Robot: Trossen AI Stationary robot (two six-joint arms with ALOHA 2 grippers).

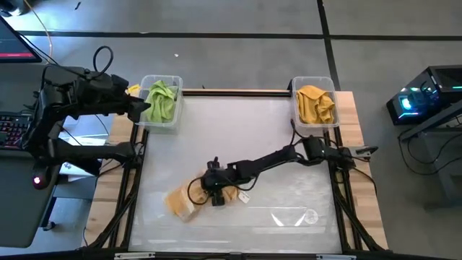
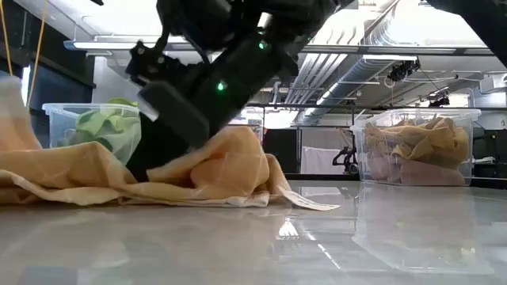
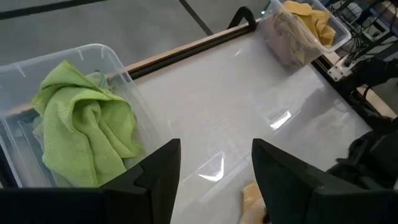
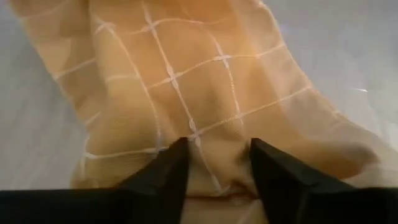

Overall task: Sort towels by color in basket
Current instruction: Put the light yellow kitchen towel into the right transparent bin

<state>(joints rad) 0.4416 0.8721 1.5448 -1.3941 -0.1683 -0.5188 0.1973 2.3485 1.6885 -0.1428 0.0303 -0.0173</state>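
Observation:
An orange-tan towel (image 1: 182, 201) with a pale grid pattern (image 4: 186, 81) lies crumpled on the table near its near edge, left of centre, also seen in the low view (image 2: 222, 170). My right gripper (image 1: 214, 192) is down on it, open (image 4: 219, 179). A lime green towel (image 1: 160, 101) fills the clear bin at the far left corner (image 3: 87, 124). Mustard yellow towels (image 1: 315, 105) sit in the clear bin at the far right (image 2: 412, 146). My left gripper (image 1: 141, 108) hovers open beside the green bin (image 3: 216, 165). My right gripper's open fingers (image 4: 165, 180) rest on the middle of the orange-tan towel, slanting down from above and from the table's right. A low ridge of cloth (image 4: 217, 183) bulges between the two fingers. The towel lies on the table, slack.
A white tag (image 2: 313, 204) sticks out from the towel's right edge. The left bin (image 1: 175, 120) and right bin (image 1: 294, 85) stand at the far corners, with a wooden strip (image 1: 238, 92) between them. A clear flat object (image 1: 296, 217) lies near the near right.

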